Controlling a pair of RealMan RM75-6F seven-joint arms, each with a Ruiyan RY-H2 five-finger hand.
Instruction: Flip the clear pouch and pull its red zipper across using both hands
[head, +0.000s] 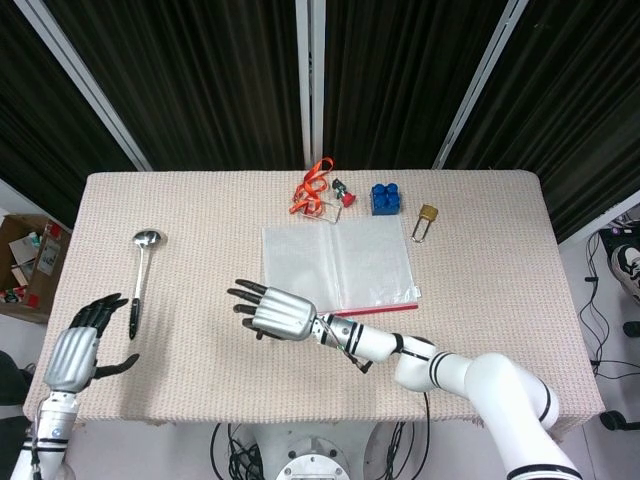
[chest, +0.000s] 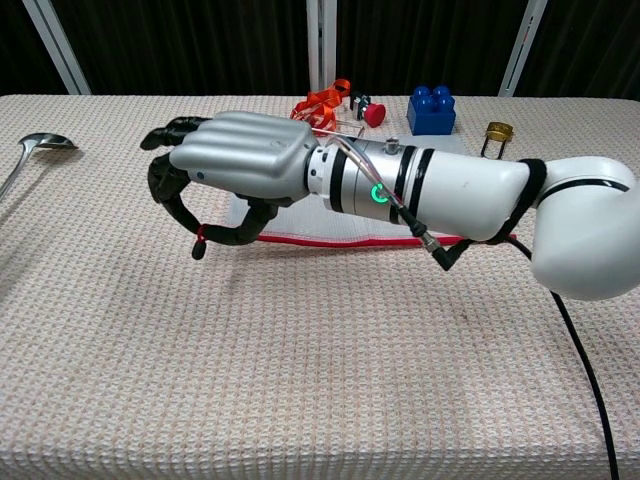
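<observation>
the right hand (chest: 235, 170) pinches the red zipper pull (chest: 201, 237) just left of the clear pouch (head: 338, 263), lifted off the table (head: 180, 240), likely to draw the slider along the pouch's near edge. the left hand (head: 78, 352), fingers spread and empty, hovers far left of the pouch, beyond the ladle (head: 140, 280). lanyard (head: 313, 186), blue block (head: 385, 198) and padlock (head: 426, 220) lie behind the pouch, blocking nothing

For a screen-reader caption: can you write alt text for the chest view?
The robot's right hand pinches the red zipper pull at the left end of a clear pouch lying on a beige table. Behind sit a blue block, orange strap and padlock.
</observation>
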